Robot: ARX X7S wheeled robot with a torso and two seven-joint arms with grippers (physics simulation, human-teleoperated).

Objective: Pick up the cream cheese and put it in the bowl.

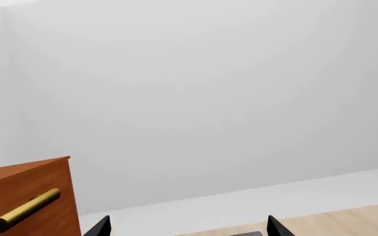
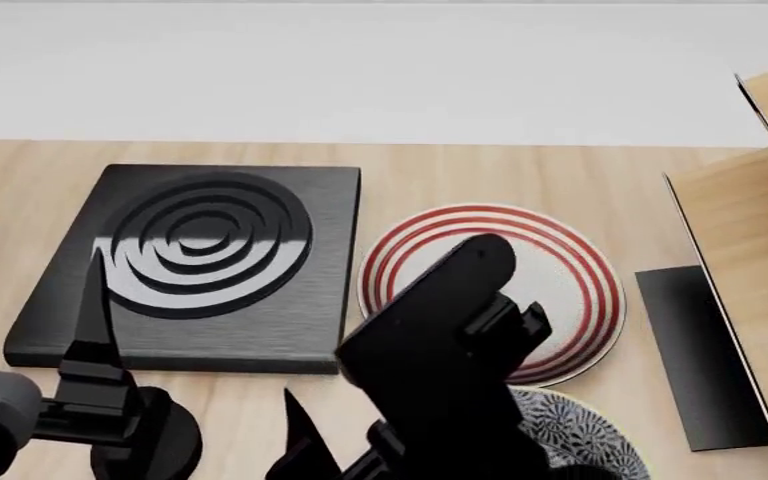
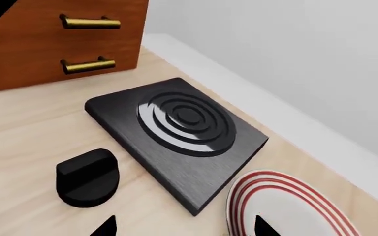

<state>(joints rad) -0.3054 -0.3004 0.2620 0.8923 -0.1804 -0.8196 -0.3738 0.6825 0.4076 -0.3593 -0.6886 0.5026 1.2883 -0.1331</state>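
Note:
The cream cheese is not in any view. The bowl (image 2: pixel 595 440), white with a dark leafy pattern, shows partly at the head view's lower edge, just in front of the red-striped plate and half hidden by my right arm (image 2: pixel 451 340). My right gripper (image 3: pixel 183 230) is open and empty, above the table by the stove plate's near corner and the plate's edge. My left gripper (image 1: pixel 187 230) is open and empty, facing the white wall. One of its fingers (image 2: pixel 91 300) stands upright over the stove plate's front left.
A black stove plate (image 2: pixel 197 260) with raised rings lies left of the red-striped plate (image 2: pixel 544 270). A wooden cabinet (image 3: pixel 57 44) with brass handles stands at the far left. A light wooden shelf (image 2: pixel 744 250) and a black flat panel (image 2: pixel 698 350) are at the right.

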